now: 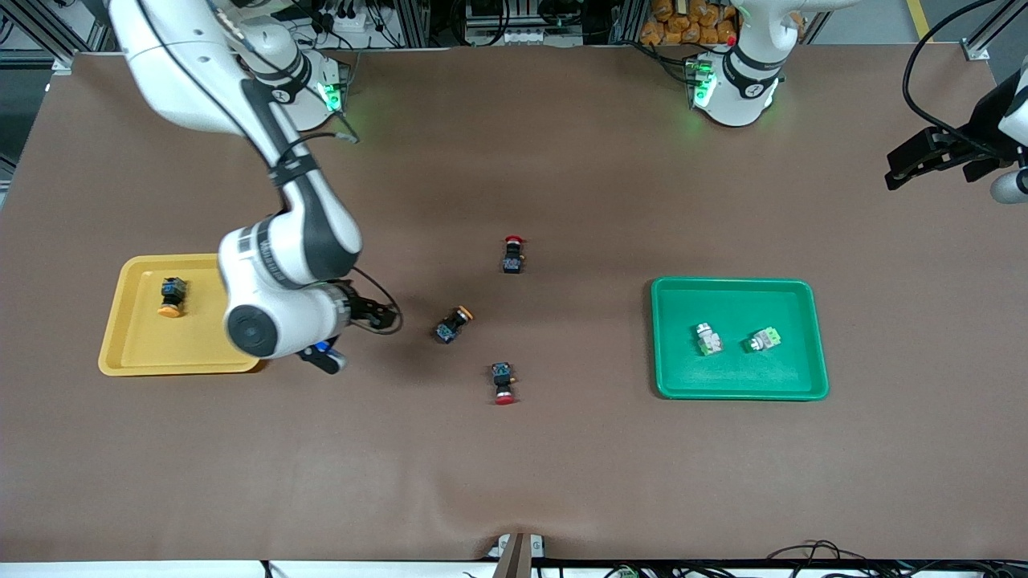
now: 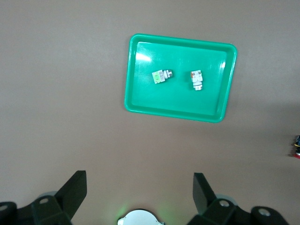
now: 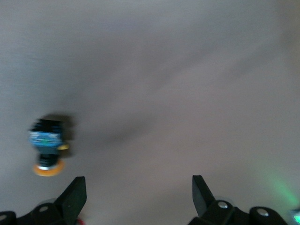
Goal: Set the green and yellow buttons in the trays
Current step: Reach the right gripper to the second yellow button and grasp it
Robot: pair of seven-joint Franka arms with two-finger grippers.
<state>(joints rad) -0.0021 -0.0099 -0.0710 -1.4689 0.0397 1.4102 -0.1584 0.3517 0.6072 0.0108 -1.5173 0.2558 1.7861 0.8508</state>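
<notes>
The yellow tray (image 1: pixel 128 353) holds one yellow-capped button (image 1: pixel 172 295); the green tray (image 1: pixel 815 337) holds both green buttons (image 1: pixel 708 339). The right gripper (image 3: pixel 136 199), fingers apart and empty, should centre over the loose yellow button (image 1: pixel 452 324) — two red-capped switches (image 1: pixel 512 254) lie near it. The left gripper (image 2: pixel 139 197) waits, fingers apart.

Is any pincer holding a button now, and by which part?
Nothing is held. The right pincer and the left pincer are both open and empty.
</notes>
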